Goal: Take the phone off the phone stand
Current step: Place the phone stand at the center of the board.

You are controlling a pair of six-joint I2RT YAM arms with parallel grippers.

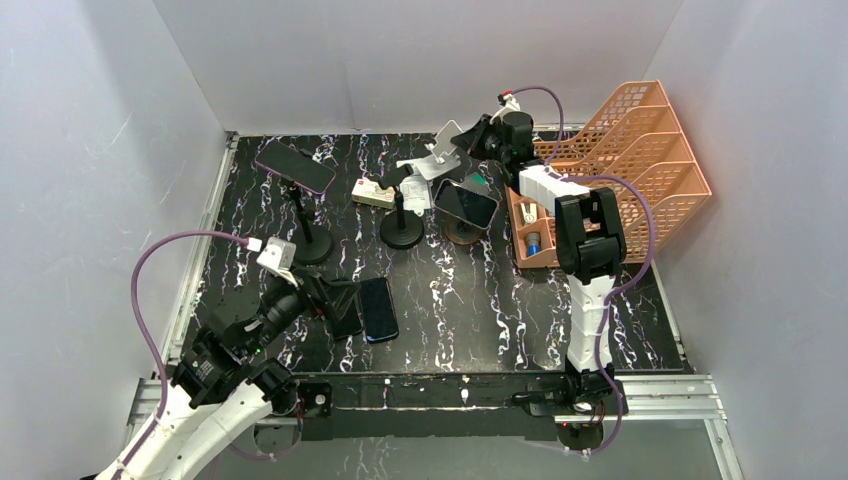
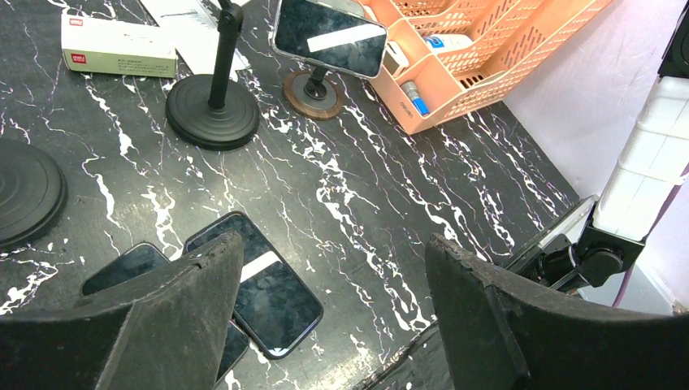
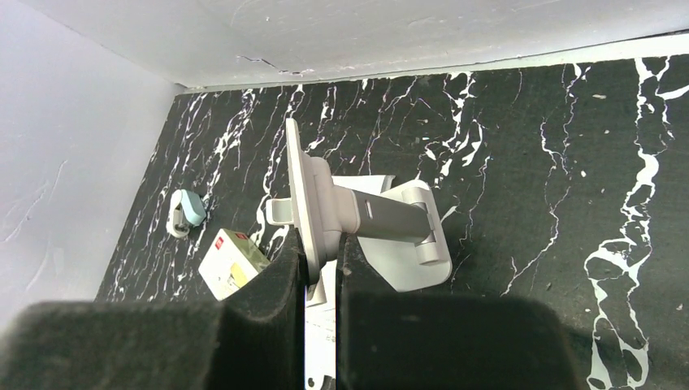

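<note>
Dark glossy phone [image 2: 258,284] lying flat: near corner hidden behind left pincer finger [image 2: 175,313]. Second dark phone [image 2: 122,266] beside it: mostly covered. White paper sheet [image 3: 318,341]: cut off at bottom edge.

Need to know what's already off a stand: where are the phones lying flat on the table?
In the top view, two phones lie flat at the near left, just beyond the open left gripper.

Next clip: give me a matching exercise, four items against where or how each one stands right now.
1. left gripper
2. right gripper
3. phones near left arm
4. orange organizer

a. lying flat on the table
b. jaws wide open, holding nothing
c. far right, by the wall
d. jaws shut on the white stand

Pairs: 1-b, 2-d, 3-a, 4-c
</note>
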